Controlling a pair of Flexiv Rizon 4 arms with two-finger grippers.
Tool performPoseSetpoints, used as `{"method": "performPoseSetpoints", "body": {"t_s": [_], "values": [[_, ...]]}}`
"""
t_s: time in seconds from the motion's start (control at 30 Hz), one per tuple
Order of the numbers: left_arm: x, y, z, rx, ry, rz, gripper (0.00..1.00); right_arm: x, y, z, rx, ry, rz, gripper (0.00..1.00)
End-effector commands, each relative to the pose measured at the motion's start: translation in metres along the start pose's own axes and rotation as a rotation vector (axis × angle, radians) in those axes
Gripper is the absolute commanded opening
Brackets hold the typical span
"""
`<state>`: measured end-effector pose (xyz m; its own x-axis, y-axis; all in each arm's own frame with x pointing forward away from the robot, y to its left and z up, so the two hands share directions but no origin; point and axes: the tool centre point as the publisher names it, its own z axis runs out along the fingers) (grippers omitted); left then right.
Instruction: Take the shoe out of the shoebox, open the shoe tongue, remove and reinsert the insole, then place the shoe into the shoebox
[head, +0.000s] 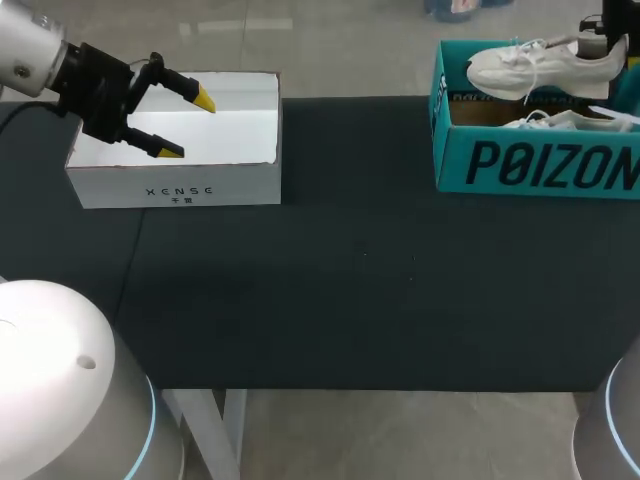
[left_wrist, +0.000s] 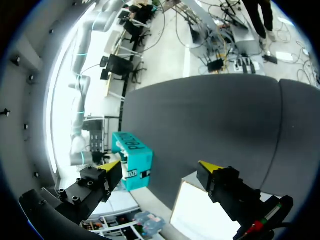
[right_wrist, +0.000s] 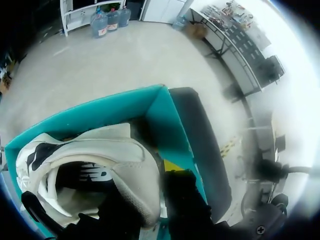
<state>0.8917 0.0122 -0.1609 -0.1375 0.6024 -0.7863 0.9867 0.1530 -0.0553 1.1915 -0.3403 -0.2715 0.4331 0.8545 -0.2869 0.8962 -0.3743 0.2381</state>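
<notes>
While the right gripper (right_wrist: 150, 181) clamps the heel of one white shoe (head: 540, 65), toe toward nine o'clock, above the single teal shoebox (head: 530, 165) at the table's two o'clock, a second shoe (head: 570, 121) lies inside. The left gripper (head: 188, 126) gapes, holding nothing, over one white box (head: 180, 190) at ten o'clock.

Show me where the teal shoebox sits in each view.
Head view: teal shoebox at the far right, front wall facing the camera.
Left wrist view: shoebox far ahead of the open left claw.
Right wrist view: shoebox directly beneath the white shoe in the right claw.
Shared landmark: the dark tabletop.
</notes>
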Motion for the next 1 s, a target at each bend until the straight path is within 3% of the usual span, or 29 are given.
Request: {"method": "performPoseSetpoints", "body": {"t_s": [0.03,0.43,1.0], "values": [[0.0,0.0,0.0,0.0,0.004,0.0,1.0,-0.009,0.003,0.0,0.01,0.014,0.011,0.0],[0.0,0.0,0.0,0.0,0.004,0.0,1.0,0.003,0.0,0.02,0.029,0.011,-0.013,0.0],[0.0,0.0,0.0,0.0,0.004,0.0,1.0,0.022,-0.012,0.079,0.049,-0.038,0.019,0.0]]}}
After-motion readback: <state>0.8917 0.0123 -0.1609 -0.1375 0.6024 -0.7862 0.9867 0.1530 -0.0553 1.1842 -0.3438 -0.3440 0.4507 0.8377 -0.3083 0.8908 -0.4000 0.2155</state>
